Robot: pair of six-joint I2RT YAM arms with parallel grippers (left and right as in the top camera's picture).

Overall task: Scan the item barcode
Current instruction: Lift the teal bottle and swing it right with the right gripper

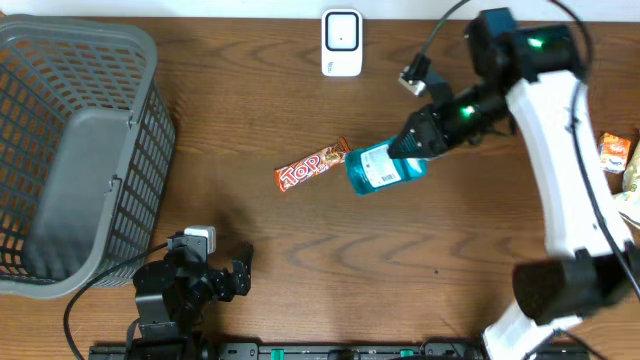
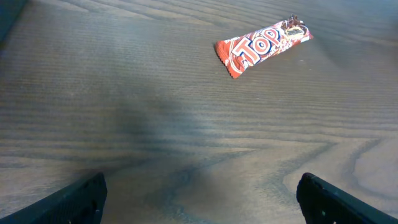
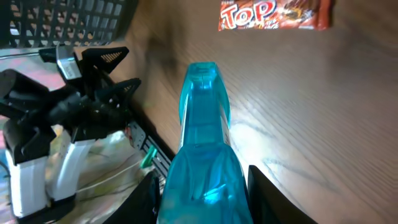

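Overhead, the right gripper [image 1: 418, 135] is clamped on a blue bottle [image 1: 380, 168]. The bottle's long axis runs on a slant from the fingers down toward the near-left. Its pale label faces up, but the print is too small to read. Just past the bottle's far end lies a candy bar [image 1: 312, 169] in a glossy orange-red wrapper marked "Top". A white scanner [image 1: 341, 42] with rounded corners stands well beyond the fingers at the table's far edge. A grey plastic lattice basket [image 1: 60, 150] stands far off to the left. The left gripper [image 1: 236, 280] rests low near the front edge with its jaws spread.

From the left wrist, the two black fingertips [image 2: 68, 202] stand wide apart with nothing between them. The "Top" bar [image 2: 264, 45] lies well ahead and right of them on dark wood-grain table [image 2: 124, 93], white letters outlined in red.

From the right wrist, the translucent blue plastic bottle [image 3: 202, 143] fills the gap between the dark fingers [image 3: 267, 193]. It points straight away from them and narrows to a squared end. The "Top" bar [image 3: 273, 14] lies beyond that end.
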